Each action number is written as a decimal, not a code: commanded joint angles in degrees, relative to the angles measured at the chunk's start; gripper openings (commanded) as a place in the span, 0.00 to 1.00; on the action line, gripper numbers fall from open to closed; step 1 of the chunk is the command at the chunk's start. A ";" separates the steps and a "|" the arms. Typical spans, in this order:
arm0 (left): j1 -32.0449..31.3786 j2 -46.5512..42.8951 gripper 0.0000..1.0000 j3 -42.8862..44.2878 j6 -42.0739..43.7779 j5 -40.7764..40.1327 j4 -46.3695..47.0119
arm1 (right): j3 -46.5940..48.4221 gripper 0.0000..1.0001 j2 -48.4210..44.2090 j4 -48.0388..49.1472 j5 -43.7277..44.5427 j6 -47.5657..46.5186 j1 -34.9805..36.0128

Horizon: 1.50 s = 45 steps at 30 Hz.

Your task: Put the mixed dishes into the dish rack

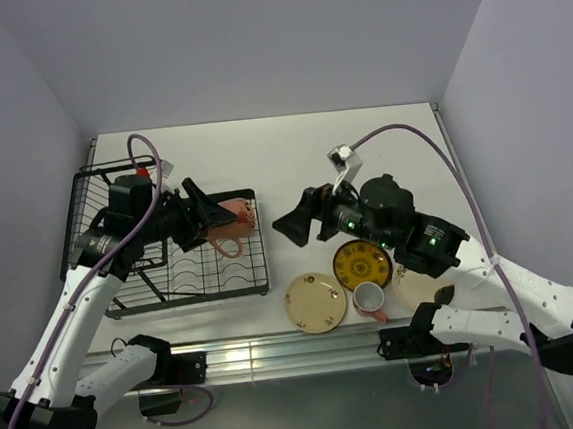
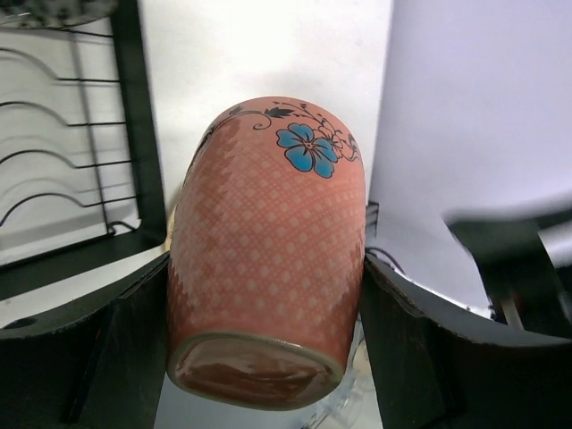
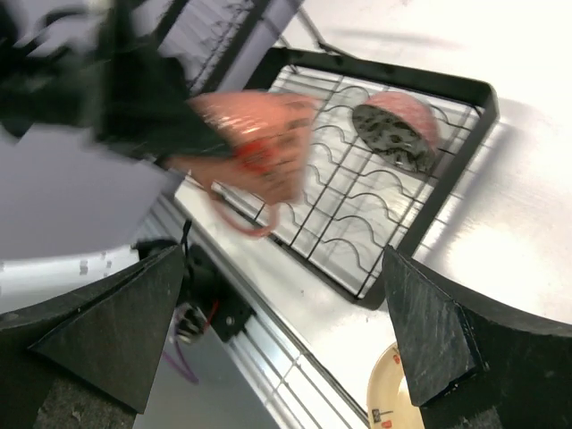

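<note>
My left gripper [image 1: 212, 221] is shut on a pinkish-orange mug [image 1: 226, 232] and holds it on its side above the right part of the black wire dish rack [image 1: 262, 262]. In the left wrist view the mug [image 2: 268, 250], with a blue flower on it, sits between both fingers [image 2: 116, 349]. A small dark patterned bowl [image 3: 398, 130] lies tilted in the rack [image 3: 465, 152]. My right gripper [image 1: 297, 219] is open and empty, right of the rack. A mustard-yellow plate [image 1: 361, 263], a cream plate [image 1: 315, 302] and a second mug [image 1: 370, 300] lie on the table.
Another cream plate [image 1: 418, 288] shows partly under my right arm. The rack's raised cage end [image 1: 94, 191] is at the far left, beside the left wall. The table's front metal rail [image 1: 279, 356] runs below the plates.
</note>
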 commanded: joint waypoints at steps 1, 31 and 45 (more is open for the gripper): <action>-0.03 0.52 0.00 4.23 -3.29 -5.07 -2.62 | 6.96 0.98 1.30 -9.40 20.07 -8.60 9.92; -11.01 7.29 0.00 13.99 -18.33 -19.05 -23.37 | 34.57 0.63 38.48 -21.18 48.25 -14.58 39.82; -12.77 7.56 0.00 15.92 -19.12 -19.85 -25.48 | 46.52 0.43 51.13 -35.84 61.08 -7.38 42.02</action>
